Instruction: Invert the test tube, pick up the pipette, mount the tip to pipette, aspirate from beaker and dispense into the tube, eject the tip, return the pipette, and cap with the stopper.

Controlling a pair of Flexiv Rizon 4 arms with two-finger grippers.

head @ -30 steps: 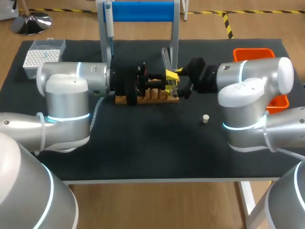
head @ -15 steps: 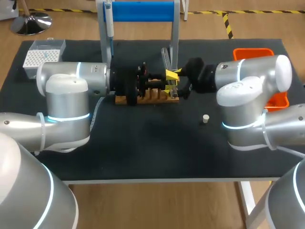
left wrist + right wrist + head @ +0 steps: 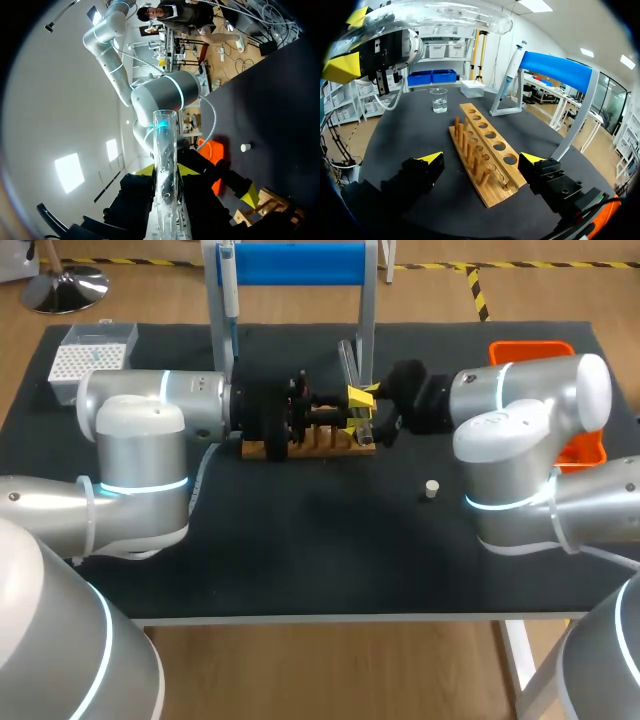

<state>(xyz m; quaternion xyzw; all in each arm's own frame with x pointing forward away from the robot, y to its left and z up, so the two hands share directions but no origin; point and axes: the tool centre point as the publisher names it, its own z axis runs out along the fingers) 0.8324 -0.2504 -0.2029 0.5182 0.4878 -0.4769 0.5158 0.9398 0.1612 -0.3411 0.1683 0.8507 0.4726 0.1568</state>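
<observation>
My left pincer (image 3: 166, 172) pinches the tube (image 3: 165, 135), likely light, slick and brittle, by its wall, while my right pincer (image 3: 481, 161) gapes empty.

Our left arm (image 3: 140, 430) and right arm (image 3: 520, 430) meet over the wooden rack (image 3: 310, 443) at mid-table (image 3: 300, 550), a glass test tube (image 3: 347, 360) rising tilted above yellow fingertips (image 3: 358, 398). A white stopper (image 3: 432, 489) lies nearby. The pipette (image 3: 228, 285) hangs on its blue stand (image 3: 295, 265).

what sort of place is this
Probably a lab bench set up for robot liquid handling: a glass test tube, a wooden rack, a pipette and a beaker.
</observation>
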